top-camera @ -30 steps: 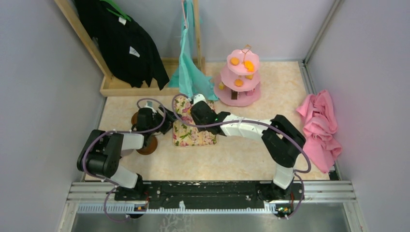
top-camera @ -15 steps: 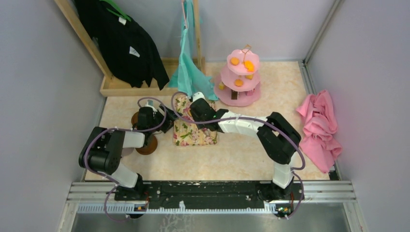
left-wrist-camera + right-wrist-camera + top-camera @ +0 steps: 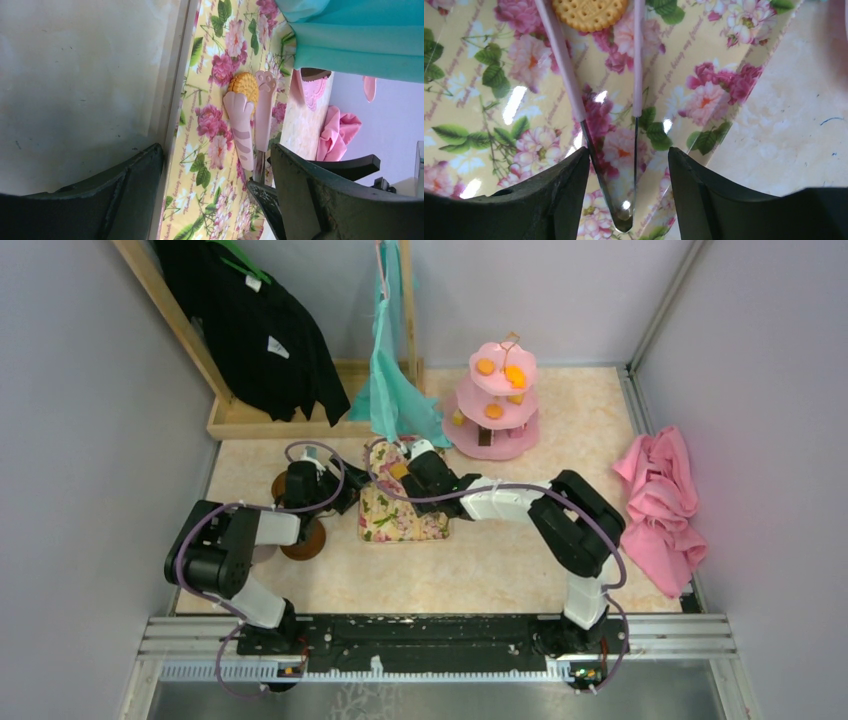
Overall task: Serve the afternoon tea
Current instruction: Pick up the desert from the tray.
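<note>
A floral tray (image 3: 400, 522) lies on the table with a round yellow biscuit (image 3: 589, 10) (image 3: 244, 84) on its far part. Pink cat-paw tongs (image 3: 561, 65) (image 3: 240, 125) straddle the biscuit, their tips on either side of it. My right gripper (image 3: 628, 155) (image 3: 418, 476) is open around the tongs' metal end; its left jaw touches the tongs and its right jaw stands clear of them. By the tray's left edge, my left gripper (image 3: 217, 155) (image 3: 335, 490) is open and holds nothing. The pink three-tier stand (image 3: 497, 405) with orange snacks stands behind. Two brown saucers (image 3: 303, 540) lie partly under the left arm.
A teal cloth (image 3: 395, 390) hangs just behind the tray. A wooden rack with a black garment (image 3: 250, 330) fills the back left. A crumpled pink cloth (image 3: 660, 500) lies by the right wall. Grey walls close in both sides.
The right gripper's jaws have widened and the tongs have spread. The right arm has come down slightly, uncovering the biscuit in the top view. The left arm has barely moved.
</note>
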Tool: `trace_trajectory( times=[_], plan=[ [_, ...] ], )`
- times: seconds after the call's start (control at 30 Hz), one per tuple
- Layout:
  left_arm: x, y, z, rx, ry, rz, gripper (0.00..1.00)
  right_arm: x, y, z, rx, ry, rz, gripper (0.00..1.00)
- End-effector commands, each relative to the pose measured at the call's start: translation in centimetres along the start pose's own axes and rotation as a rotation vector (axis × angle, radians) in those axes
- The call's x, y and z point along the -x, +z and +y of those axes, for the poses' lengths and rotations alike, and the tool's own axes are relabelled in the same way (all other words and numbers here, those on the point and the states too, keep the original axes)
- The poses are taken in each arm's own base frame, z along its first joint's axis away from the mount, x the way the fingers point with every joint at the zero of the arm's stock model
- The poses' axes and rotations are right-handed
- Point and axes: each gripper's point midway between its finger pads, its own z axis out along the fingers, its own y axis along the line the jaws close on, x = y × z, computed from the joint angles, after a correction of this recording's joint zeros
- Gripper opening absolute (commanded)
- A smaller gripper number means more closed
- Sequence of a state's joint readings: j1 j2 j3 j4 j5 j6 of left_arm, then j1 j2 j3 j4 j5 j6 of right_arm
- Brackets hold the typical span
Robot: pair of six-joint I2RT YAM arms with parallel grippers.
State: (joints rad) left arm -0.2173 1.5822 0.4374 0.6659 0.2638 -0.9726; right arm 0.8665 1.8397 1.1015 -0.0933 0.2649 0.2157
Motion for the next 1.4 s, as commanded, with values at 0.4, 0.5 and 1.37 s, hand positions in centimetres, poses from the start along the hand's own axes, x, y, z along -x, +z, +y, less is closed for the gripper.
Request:
trace_trajectory(
  times=[0.4,0.5,1.37],
  plan=[
    [-1.4,0.1,2.6,0.08,-0.013,0.044,0.85,1.5,1.6,0.9,0.099,0.02,-0.084,0.59],
    [-1.4,0.1,2.7,0.081,-0.014,0.043,0.85,1.2,1.9,0.5,0.098,0.026,-0.078,0.59],
    [-1.2,-0.3,2.3,0.073,-0.017,0.036,0.85,1.4,1.3,1.0,0.178,0.025,-0.064,0.2]
  ],
)
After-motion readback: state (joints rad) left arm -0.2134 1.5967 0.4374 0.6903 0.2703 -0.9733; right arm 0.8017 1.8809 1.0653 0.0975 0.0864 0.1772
